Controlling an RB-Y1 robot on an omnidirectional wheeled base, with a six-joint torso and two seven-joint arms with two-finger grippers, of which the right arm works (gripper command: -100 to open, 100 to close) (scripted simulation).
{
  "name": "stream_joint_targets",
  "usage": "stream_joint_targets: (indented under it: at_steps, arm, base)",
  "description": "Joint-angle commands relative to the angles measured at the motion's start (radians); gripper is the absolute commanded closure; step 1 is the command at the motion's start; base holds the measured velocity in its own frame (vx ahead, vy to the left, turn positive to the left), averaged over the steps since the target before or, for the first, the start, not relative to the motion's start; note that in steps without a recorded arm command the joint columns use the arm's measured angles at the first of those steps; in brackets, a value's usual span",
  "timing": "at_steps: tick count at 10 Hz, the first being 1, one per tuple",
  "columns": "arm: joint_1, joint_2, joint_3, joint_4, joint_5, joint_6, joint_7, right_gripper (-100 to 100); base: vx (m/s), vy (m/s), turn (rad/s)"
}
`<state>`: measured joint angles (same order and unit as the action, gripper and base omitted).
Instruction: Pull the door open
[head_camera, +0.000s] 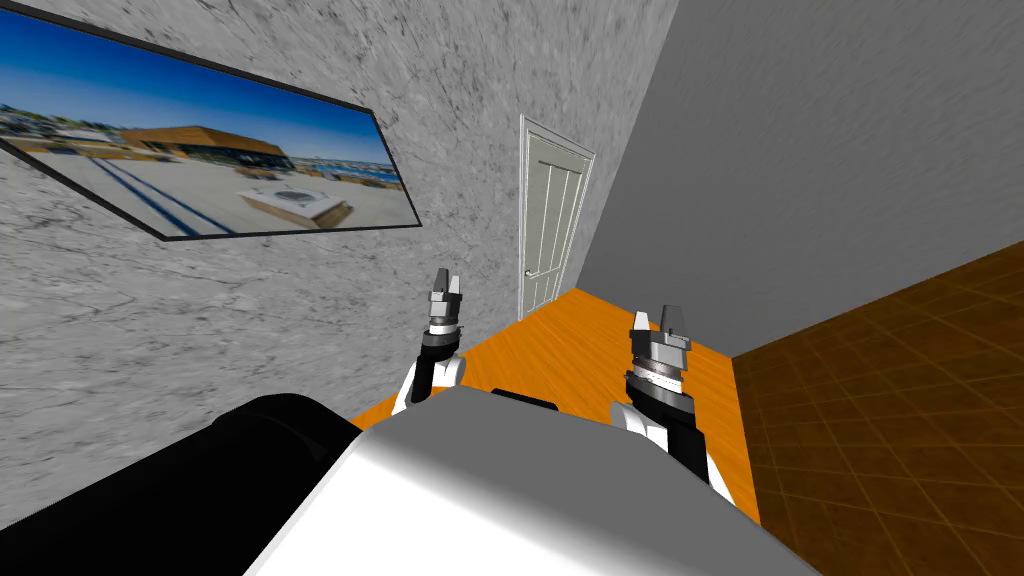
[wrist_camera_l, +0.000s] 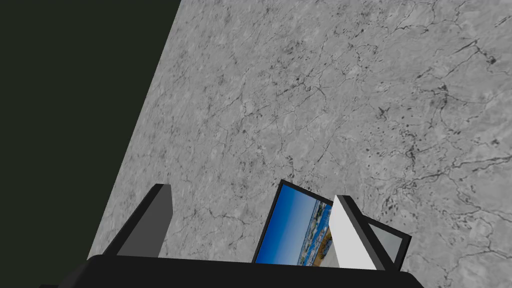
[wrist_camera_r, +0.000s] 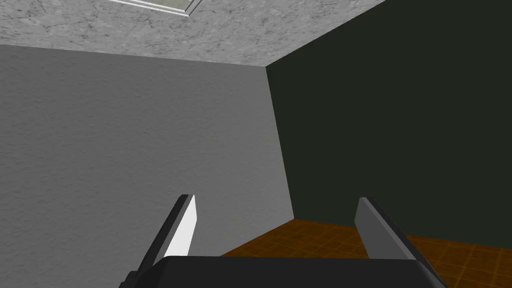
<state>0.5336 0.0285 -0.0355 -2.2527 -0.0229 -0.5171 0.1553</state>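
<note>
A pale grey panelled door (head_camera: 550, 225) in a white frame stands shut in the marbled wall, far ahead at the end of an orange floor strip. Its small knob (head_camera: 529, 272) sits low on the door's left side. My left gripper (head_camera: 446, 285) is raised in front of my chest, open and empty, well short of the door; the left wrist view shows its fingers (wrist_camera_l: 352, 235) spread before the marbled wall. My right gripper (head_camera: 659, 320) is also open and empty, to the right and nearer me, its fingers (wrist_camera_r: 185, 232) apart before a plain grey wall.
A large framed landscape picture (head_camera: 190, 170) hangs on the marbled wall (head_camera: 150, 330) at my left. A plain grey wall (head_camera: 800, 180) runs along the right of the orange floor (head_camera: 580, 340). Darker brown tiled floor (head_camera: 900, 400) opens to the right.
</note>
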Motion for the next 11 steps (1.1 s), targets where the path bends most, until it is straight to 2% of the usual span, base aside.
stream_joint_targets:
  at_steps: [1, 5, 6, 11]
  arm:
    - [-0.013, -0.012, 0.001, 0.032, -0.004, -0.006, -0.004, -100]
    - [-0.04, -0.034, 0.003, 0.102, -0.013, -0.019, -0.013, -100]
    - [-0.053, -0.042, 0.003, 0.133, -0.017, -0.025, -0.016, -100]
    - [-0.087, -0.064, 0.006, 0.221, -0.029, -0.041, -0.027, -100]
  base:
    - [0.055, -0.006, 0.11]
    - [0.1, -0.044, 0.122]
    - [0.116, -0.04, 0.138]
    - [0.08, -0.039, 0.106]
